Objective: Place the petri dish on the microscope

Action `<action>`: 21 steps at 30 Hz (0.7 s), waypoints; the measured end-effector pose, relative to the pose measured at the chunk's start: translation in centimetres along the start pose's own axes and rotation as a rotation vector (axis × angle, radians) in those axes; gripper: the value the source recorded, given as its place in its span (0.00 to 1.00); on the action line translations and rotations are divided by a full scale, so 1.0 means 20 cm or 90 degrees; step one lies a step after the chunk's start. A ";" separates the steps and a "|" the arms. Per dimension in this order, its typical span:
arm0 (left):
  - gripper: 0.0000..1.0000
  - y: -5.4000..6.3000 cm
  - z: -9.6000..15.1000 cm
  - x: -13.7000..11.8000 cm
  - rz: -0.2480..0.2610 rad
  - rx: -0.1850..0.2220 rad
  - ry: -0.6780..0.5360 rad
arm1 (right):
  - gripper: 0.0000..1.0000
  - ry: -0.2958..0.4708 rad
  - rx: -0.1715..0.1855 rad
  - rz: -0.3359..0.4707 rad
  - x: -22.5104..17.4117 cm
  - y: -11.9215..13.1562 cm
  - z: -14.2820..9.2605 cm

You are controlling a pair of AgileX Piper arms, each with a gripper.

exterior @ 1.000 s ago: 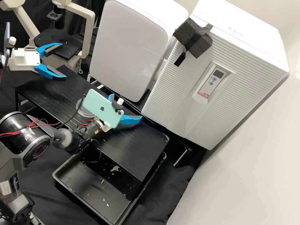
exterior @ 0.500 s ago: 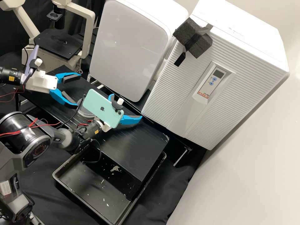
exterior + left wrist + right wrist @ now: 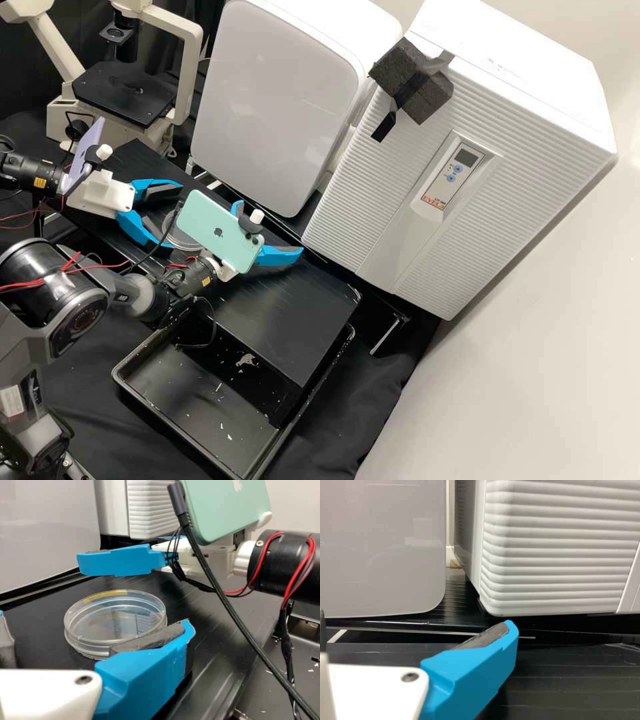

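Close to the petri dish [image 3: 175,235], my left gripper [image 3: 172,217] stands open over the bench; the green phone partly hides the dish. In the left wrist view, the clear round dish [image 3: 115,619] lies flat on black, ahead of my left gripper [image 3: 95,630], one finger overlapping its edge in view. Both fingers are apart with nothing held. My right gripper [image 3: 269,228] is open and empty beyond the dish, partly behind its phone; in the right wrist view the right gripper [image 3: 416,625] has its fingers spread. The microscope [image 3: 127,97] stands at the back left.
Two white cabinets [image 3: 280,100] [image 3: 467,160] line the back of the black bench [image 3: 293,320]. A black tray [image 3: 200,393] with pale scraps is at the front. A dark cable [image 3: 235,617] hangs from the right arm's green phone [image 3: 225,507].
The left gripper has moved from beside the microscope rightward and forward to the petri dish, staying open. My right arm has kept still.
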 end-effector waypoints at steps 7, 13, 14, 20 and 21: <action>1.00 0.00 0.00 0.06 -0.007 -0.013 0.001 | 1.00 0.000 0.000 0.000 0.00 0.00 0.00; 1.00 0.00 0.04 0.11 -0.019 -0.031 -0.008 | 1.00 0.000 0.000 0.000 0.00 0.00 0.00; 1.00 0.01 0.05 0.11 -0.020 -0.030 -0.010 | 1.00 0.000 0.000 0.000 0.00 0.00 0.00; 1.00 -0.01 0.08 0.12 -0.028 -0.030 -0.018 | 1.00 0.000 0.000 0.000 0.00 0.00 0.00; 1.00 -0.01 0.08 0.12 -0.028 -0.031 -0.018 | 1.00 0.000 0.000 0.000 0.00 0.00 0.00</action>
